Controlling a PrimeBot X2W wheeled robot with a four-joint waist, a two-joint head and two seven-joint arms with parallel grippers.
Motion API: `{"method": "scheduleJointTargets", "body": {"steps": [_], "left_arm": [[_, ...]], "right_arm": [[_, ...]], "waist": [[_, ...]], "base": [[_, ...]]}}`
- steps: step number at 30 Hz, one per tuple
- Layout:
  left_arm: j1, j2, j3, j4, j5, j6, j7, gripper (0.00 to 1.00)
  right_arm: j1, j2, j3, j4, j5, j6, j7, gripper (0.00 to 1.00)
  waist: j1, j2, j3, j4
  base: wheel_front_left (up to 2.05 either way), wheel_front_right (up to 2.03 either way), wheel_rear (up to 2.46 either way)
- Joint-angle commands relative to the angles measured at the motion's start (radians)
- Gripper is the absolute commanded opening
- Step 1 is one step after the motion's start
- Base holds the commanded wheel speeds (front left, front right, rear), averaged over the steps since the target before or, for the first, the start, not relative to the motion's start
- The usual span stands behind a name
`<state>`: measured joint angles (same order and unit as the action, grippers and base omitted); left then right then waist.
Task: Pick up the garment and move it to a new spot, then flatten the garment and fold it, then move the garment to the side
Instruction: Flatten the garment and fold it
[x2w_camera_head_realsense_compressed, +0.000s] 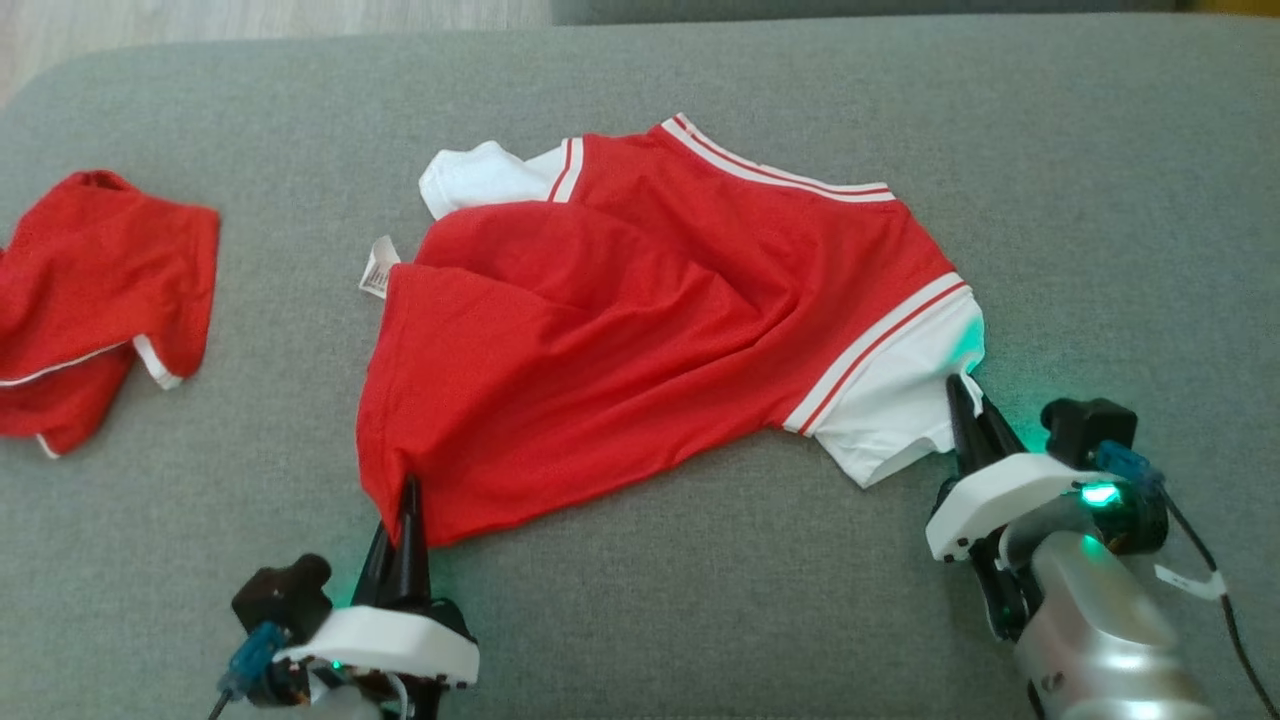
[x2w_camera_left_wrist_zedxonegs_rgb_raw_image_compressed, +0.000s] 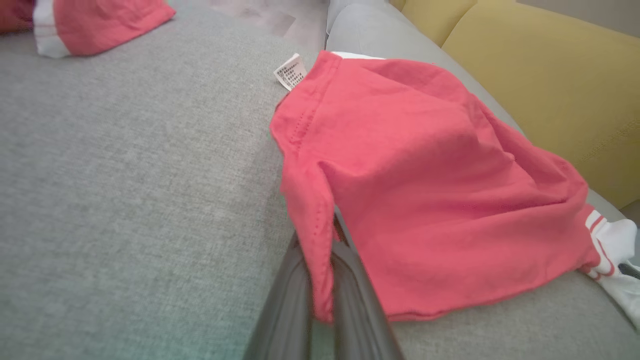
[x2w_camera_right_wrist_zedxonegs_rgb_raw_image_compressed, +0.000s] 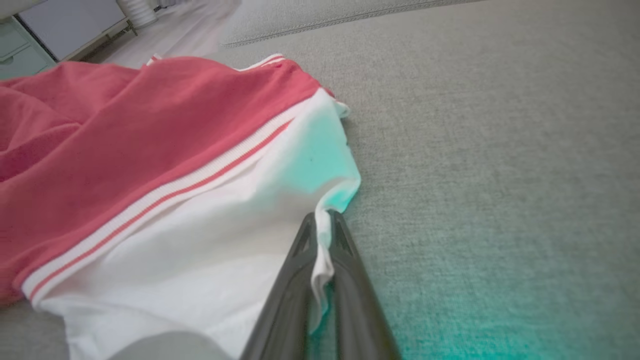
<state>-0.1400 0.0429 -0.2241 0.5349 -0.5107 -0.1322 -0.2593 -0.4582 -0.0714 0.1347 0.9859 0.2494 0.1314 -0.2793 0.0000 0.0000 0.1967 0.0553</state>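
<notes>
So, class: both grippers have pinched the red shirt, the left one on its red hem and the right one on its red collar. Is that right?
Not quite. The right gripper pinches the white sleeve of the shirt, not a red collar; the right wrist view shows it. The left gripper does hold the red hem.

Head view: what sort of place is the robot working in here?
Probably a home living room: the red-and-white jersey shirt lies on a grey woven-fabric sofa seat, with a mustard-yellow upholstered cushion beside it and pale wood-look flooring beyond.
</notes>
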Motion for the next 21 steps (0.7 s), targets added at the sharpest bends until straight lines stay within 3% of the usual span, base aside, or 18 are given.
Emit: {"method": "scheduleJointTargets", "body": {"steps": [1, 5, 11, 21], "left_arm": [[-0.037, 0.007, 0.037, -0.042, 0.001, 0.002, -0.002, 0.0], [-0.057, 0.019, 0.067, -0.128, 0.004, 0.002, -0.002, 0.0], [-0.166, 0.107, 0.034, -0.241, 0.007, 0.002, -0.002, 0.0], [-0.459, 0.265, -0.074, -0.318, -0.069, 0.002, 0.001, 0.0]], "right_arm": [[0.036, 0.021, 0.032, -0.04, 0.018, -0.001, 0.017, 0.0], [0.044, 0.02, -0.002, -0.213, 0.07, -0.001, 0.017, 0.0], [0.011, 0.006, -0.047, -0.482, 0.223, -0.001, 0.017, 0.0], [-0.173, -0.061, -0.069, -0.714, 0.481, -0.001, 0.02, 0.0]], "waist": [[0.0, 0.0, -0.017, -0.005], [0.0, 0.0, -0.061, -0.02], [0.0, 0.0, -0.155, -0.049], [0.0, 0.0, -0.224, -0.084]], "base": [[0.0, 0.0, 0.0], [0.0, 0.0, 0.0], [0.0, 0.0, 0.0], [0.0, 0.0, 0.0]]}}
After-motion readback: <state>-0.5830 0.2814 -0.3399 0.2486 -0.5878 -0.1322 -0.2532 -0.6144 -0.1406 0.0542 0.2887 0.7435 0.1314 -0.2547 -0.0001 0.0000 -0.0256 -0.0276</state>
